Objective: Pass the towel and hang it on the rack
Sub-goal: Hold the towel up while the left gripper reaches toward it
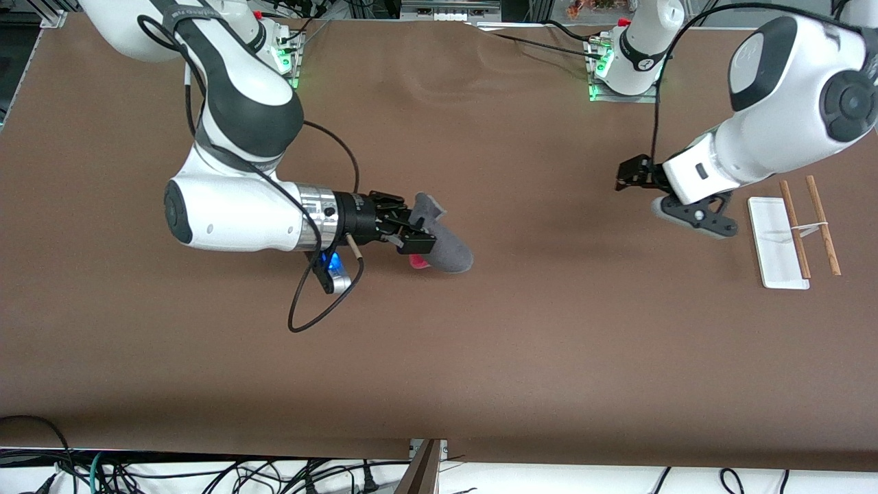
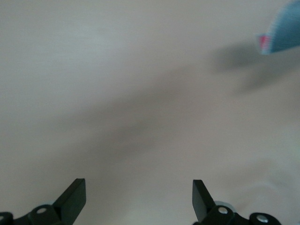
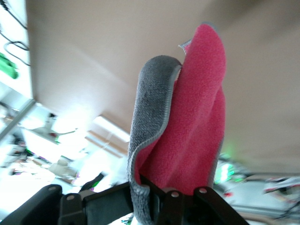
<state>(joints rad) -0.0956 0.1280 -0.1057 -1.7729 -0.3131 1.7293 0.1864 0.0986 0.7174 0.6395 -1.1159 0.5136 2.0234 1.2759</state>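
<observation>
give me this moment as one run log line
right gripper: shut on dark grey soft towel with pink underside, above table | left gripper: open, moving | white-based wooden-rod rack: bare

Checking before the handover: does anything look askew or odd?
Nothing stands out. The right claw grips the folded towel over the table; the left claw moves open near the upright rack.
</observation>
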